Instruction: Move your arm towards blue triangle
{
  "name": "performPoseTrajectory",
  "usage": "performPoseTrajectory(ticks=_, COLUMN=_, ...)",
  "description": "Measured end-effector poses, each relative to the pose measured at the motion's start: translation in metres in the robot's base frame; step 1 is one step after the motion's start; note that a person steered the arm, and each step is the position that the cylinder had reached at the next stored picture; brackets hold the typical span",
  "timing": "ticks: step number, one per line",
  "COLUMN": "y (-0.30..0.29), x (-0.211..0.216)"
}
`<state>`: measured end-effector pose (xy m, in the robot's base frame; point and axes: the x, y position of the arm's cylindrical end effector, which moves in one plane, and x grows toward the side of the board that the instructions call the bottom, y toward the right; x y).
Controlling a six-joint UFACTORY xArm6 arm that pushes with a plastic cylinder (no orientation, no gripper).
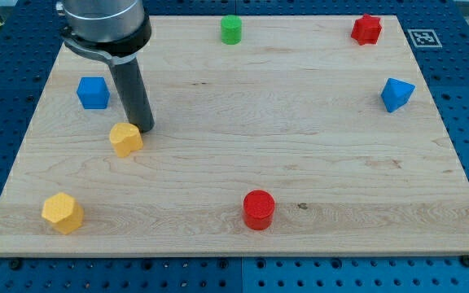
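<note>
Camera view ref: blue triangle (396,94) sits near the view's right edge of the worktop (300,146), upper half, standing alone. Red star-shaped block (366,29) lies toward the view's top from it, in the top-right corner area, apart from it.

Tool: no jaws fitted, so wide/narrow state does not apply; nothing is held. Arm ends in a dark rod descending from a grey cylindrical housing at the view's top left. Rod reads near vertical, leaning slightly toward the view's right at its lower end. My tip (141,129) rests on the worktop at the view's left, well apart from the blue triangle, w/ most of the board's width between them.

Blocks near tip: yellow block (125,139), shape unclear, just beside the tip at its lower left; contact cannot be confirmed. Blue cube (93,93) lies to the view's left of the rod, apart.

Other blocks: green cylinder (231,29) at top centre; red cylinder (259,209) at bottom centre; yellow hexagonal block (62,213) at bottom left.

Surface: light wood-grain board on a blue perforated base (454,277). Black-and-white marker tag (423,37) sits beyond the board's top-right corner.
</note>
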<state>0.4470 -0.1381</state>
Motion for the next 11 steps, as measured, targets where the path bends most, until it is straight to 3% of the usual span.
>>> performPoseTrajectory(ticks=2, y=0.063, x=-0.007)
performPoseTrajectory(ticks=6, y=0.326, x=0.037)
performPoseTrajectory(ticks=8, y=0.454, x=0.037)
performPoseTrajectory(ticks=10, y=0.483, x=0.017)
performPoseTrajectory(ticks=11, y=0.479, x=-0.033)
